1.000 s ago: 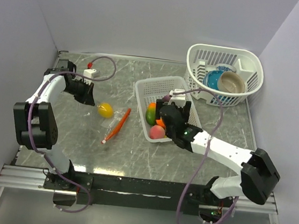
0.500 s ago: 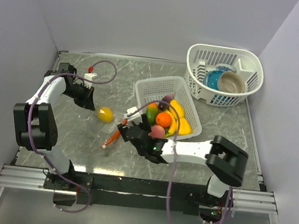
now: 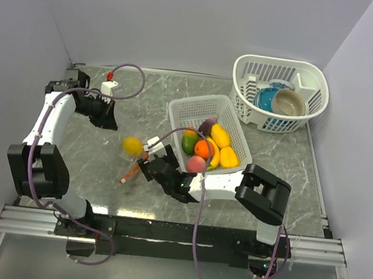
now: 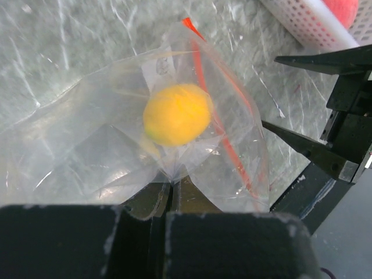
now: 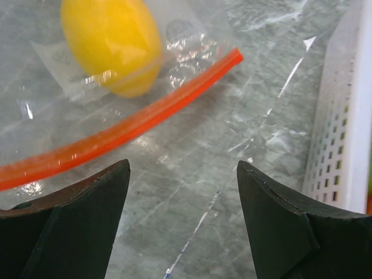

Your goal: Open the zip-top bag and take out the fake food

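- The zip-top bag [image 4: 87, 145] is seen left of the white slotted basket [image 3: 176, 125], between the two grippers, with one yellow fruit [image 4: 177, 114] enclosed in it.
- Its clear plastic, at the end away from the orange-red zip strip [image 5: 128, 131], is pinched by the closed left gripper [image 4: 170, 195].
- The right gripper [image 5: 183, 168] is spread wide just beside the strip, with nothing gripped.
- The other fake food [image 3: 207, 148] is piled in the basket.

This is a robotics lab test cell. Plain pale walls [image 3: 186, 25] box in a marble-patterned table [image 3: 291, 165] on three sides. An aluminium rail [image 3: 29, 219] runs along its near edge (the arm bases [image 3: 81, 235] sit on it), and purple cables [image 3: 194, 241] loop loose. The kitchenware looks staged: plastic fruit [image 3: 204, 148] in a white basket [image 3: 197, 100], bowls [image 3: 288, 102] in a dish rack [image 3: 276, 59].
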Motion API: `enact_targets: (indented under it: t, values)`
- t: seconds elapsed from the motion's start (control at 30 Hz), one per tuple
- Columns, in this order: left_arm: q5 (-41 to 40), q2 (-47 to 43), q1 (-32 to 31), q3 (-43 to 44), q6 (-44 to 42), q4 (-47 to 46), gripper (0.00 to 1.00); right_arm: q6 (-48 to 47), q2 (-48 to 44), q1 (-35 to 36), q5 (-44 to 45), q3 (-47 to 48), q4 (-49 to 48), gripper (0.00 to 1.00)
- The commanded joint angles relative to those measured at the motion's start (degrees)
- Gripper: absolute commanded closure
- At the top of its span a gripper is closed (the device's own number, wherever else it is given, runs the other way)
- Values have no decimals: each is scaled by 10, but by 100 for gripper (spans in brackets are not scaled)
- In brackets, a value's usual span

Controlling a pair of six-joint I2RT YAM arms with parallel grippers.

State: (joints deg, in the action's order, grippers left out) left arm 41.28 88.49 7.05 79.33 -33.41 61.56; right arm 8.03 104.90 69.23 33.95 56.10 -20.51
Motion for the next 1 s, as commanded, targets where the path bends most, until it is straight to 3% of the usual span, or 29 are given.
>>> enact_targets:
  t: [0.0, 0.47, 0.77, 0.97]
  values:
    - [-7, 6, -2, -22, -8, -16, 99, 14, 14, -1, -22, 33, -23, 18]
    - [-48, 46, -2, -77, 10, -99, 99, 30, 92, -3, -122, 102, -20, 16]
    - [-174, 113, -12, -131, 29, -214, 99, 52, -7, -3, -110, 3, -56, 18]
    - [-202, 141, -31, -149, 32, -240, 99, 59, -13, -3, -116, -6, -60, 19]
